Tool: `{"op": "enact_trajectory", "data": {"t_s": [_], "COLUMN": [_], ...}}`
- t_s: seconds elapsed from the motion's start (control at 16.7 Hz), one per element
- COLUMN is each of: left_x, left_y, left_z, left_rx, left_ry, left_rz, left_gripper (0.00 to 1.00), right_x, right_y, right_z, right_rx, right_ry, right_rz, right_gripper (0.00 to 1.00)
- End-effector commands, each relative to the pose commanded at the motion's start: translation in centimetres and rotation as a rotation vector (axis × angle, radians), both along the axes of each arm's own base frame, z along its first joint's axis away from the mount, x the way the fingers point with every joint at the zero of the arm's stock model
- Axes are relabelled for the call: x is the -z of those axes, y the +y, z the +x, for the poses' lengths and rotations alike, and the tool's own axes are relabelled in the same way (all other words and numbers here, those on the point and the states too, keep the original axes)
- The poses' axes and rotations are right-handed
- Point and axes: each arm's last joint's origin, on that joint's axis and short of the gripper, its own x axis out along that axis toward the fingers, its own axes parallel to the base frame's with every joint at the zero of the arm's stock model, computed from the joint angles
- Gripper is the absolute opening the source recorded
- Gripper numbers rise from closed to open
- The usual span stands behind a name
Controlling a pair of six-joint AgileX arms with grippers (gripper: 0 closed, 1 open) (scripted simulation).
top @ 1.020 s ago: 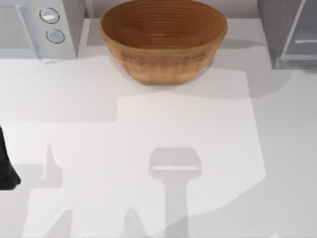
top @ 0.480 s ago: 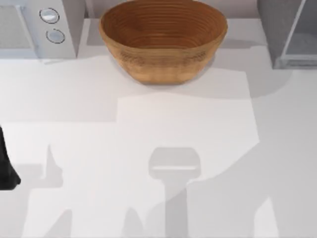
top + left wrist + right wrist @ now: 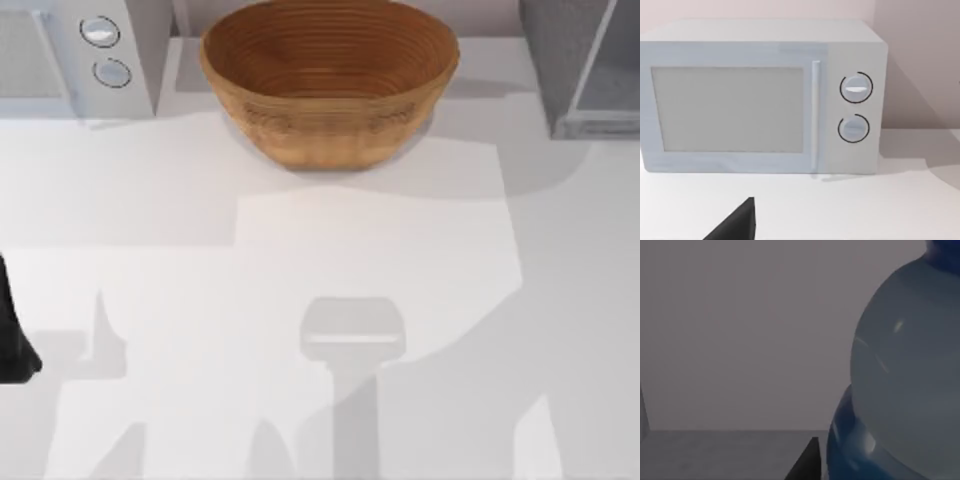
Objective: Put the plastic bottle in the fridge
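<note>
Plastic bottle point(image 3: 905, 370) looms right against the right wrist inside the grey fridge point(image 3: 578, 70); finger state: can't tell.

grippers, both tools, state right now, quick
Left tool: parked by the table's left edge, facing the microwave; open or shut cannot be told.
Right tool: close against the plastic bottle; grip cannot be told.

On our white desk point(image 3: 300, 240) stand three things along the far edge: a microwave point(image 3: 75, 60) at left, a wicker bowl point(image 3: 329, 80) midway, the fridge point(image 3: 585, 65) at right.
</note>
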Motion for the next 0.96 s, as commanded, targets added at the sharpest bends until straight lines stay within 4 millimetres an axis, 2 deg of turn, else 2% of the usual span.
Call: {"op": "enact_trajectory", "data": {"t_s": [0.6,0.96], "left_x": [0.00,0.00], "left_y": [0.00,0.00], "left_z": [0.00,0.00], "left_rx": [0.000,0.000], "left_ry": [0.000,0.000], "left_rz": [0.000,0.000], "left_gripper": [1.00,1.00], "right_x": [0.00,0.00], "right_y": [0.00,0.00], "right_z": [0.00,0.00], "right_rx": [0.000,0.000], "right_ry": [0.000,0.000], "right_rz": [0.000,0.000], "right_gripper": [0.98,1.00]}}
